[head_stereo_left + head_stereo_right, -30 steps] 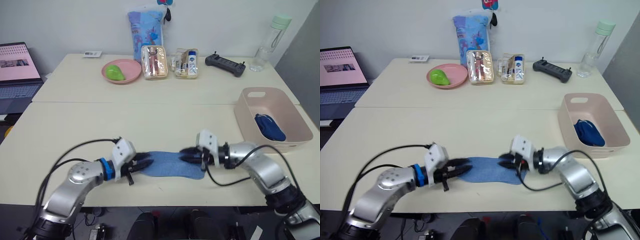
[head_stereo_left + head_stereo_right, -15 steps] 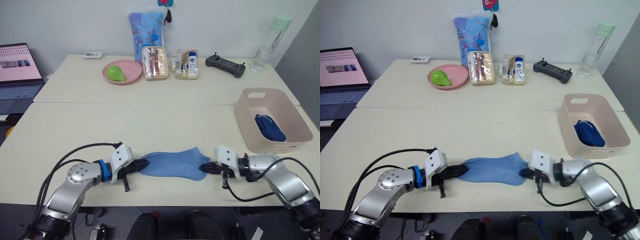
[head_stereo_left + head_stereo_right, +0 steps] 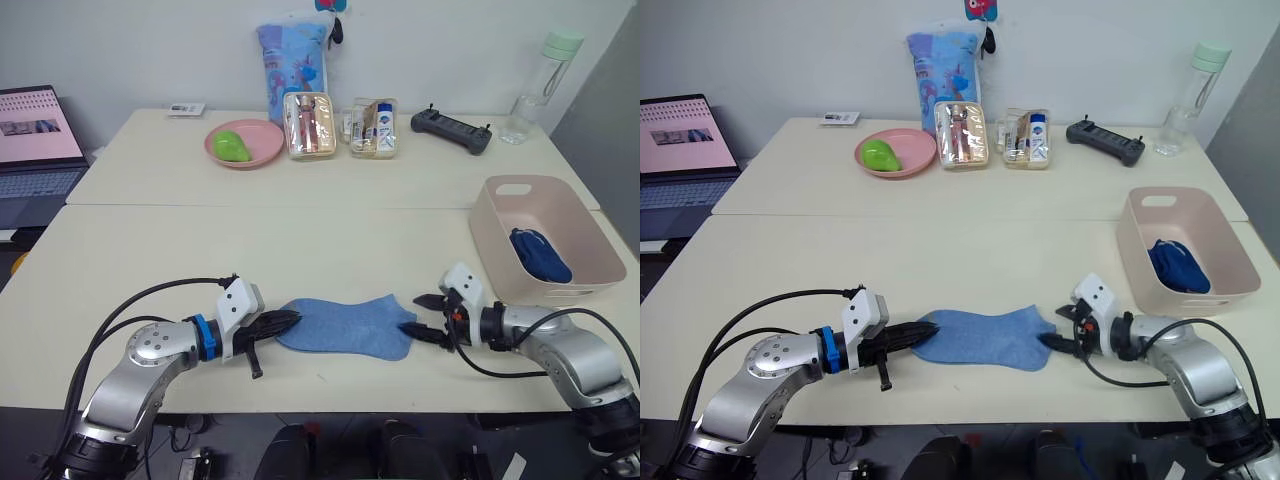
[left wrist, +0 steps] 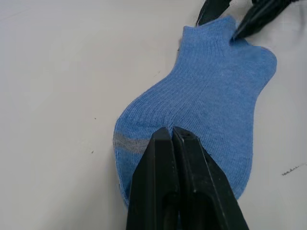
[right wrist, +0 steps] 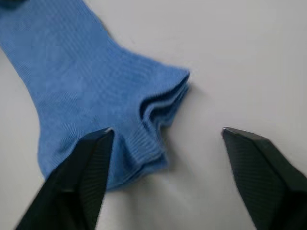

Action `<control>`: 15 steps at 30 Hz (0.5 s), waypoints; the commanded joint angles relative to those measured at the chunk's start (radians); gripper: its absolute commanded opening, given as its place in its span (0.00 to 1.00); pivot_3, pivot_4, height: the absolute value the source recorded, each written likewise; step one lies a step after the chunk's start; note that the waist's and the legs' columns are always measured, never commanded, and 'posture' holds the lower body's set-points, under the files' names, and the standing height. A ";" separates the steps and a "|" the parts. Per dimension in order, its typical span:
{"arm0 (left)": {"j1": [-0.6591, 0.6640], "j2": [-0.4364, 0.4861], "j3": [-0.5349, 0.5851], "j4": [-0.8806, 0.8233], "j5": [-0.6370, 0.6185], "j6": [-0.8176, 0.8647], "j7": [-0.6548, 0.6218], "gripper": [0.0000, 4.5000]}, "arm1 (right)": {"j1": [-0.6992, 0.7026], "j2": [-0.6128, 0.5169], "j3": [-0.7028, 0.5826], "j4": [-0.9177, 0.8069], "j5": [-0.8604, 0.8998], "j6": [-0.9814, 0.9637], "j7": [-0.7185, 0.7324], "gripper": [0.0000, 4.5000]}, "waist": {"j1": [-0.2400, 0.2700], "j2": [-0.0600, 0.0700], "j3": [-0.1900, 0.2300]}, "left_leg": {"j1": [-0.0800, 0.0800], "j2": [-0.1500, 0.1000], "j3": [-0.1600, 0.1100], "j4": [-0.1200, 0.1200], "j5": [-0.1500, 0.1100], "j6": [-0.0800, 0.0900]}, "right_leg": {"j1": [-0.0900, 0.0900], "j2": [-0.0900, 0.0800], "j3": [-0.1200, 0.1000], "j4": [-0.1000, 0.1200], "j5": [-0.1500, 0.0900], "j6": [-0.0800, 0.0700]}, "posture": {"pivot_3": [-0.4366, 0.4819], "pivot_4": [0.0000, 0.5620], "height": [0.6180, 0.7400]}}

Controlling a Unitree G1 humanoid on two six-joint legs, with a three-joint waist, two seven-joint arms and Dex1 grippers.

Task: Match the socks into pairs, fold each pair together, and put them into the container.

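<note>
Two light blue socks (image 3: 345,326) lie stacked flat near the front table edge, their layered cuffs (image 5: 160,103) pointing right. My left gripper (image 3: 290,321) is shut on their toe end (image 4: 144,143), its fingers (image 4: 163,153) pressed together over the grey stripe. My right gripper (image 3: 412,314) stands open at the cuff end, its fingertips (image 5: 103,139) spread wide apart, one over the sock fabric and the other over bare table. The container (image 3: 492,245), a pale pink bin, sits at the right with a dark blue sock bundle (image 3: 540,255) inside.
At the back stand a pink plate (image 3: 262,150) with a green fruit, two clear pouches (image 3: 308,124), a blue bag (image 3: 292,55), a black controller (image 3: 450,130) and a water bottle (image 3: 540,85). A laptop (image 3: 35,140) sits far left.
My right gripper has opened and let go of the cuffs. The socks, pulled taut a moment ago, now lie slack and flat. The left gripper stays shut on the toe.
</note>
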 commanded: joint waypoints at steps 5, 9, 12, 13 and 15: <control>-0.034 0.027 0.052 -0.095 -0.056 0.056 -0.007 0.00 | -0.005 0.038 -0.006 -0.084 0.091 0.106 0.002 0.60 | -0.002 0.000 0.000 | 0.000 0.000 0.000 0.000 0.000 0.000 | 0.000 0.000 0.000 0.000 0.000 0.000 | 0.48 0.27 1.00; -0.014 0.055 0.038 -0.106 -0.049 0.094 -0.017 0.00 | -0.018 0.029 -0.019 -0.069 0.090 0.118 -0.003 0.29 | -0.002 0.000 0.000 | 0.000 0.000 0.000 0.000 0.000 0.000 | 0.000 0.000 0.000 0.000 0.000 0.000 | 0.48 0.27 1.00; -0.011 0.036 0.026 -0.090 -0.028 0.079 0.003 0.00 | -0.021 0.023 -0.030 -0.066 0.095 0.124 0.000 0.05 | -0.002 0.000 0.000 | 0.000 0.000 0.000 0.000 0.000 0.000 | 0.000 0.000 0.000 0.000 0.000 0.000 | 0.48 0.27 1.00; -0.010 0.032 0.023 -0.088 -0.023 0.077 0.007 0.00 | -0.021 0.022 -0.032 -0.067 0.096 0.125 0.001 0.01 | -0.002 0.000 0.000 | 0.000 0.000 0.000 0.000 0.000 0.000 | 0.000 0.000 0.000 0.000 0.000 0.000 | 0.48 0.27 1.00; -0.017 0.012 0.009 -0.073 -0.001 0.069 0.028 0.00 | -0.022 0.019 -0.033 -0.071 0.100 0.129 0.003 0.01 | -0.002 0.000 0.000 | 0.000 0.000 0.000 0.000 0.000 0.000 | 0.000 0.000 0.000 0.000 0.000 0.000 | 0.48 0.27 1.00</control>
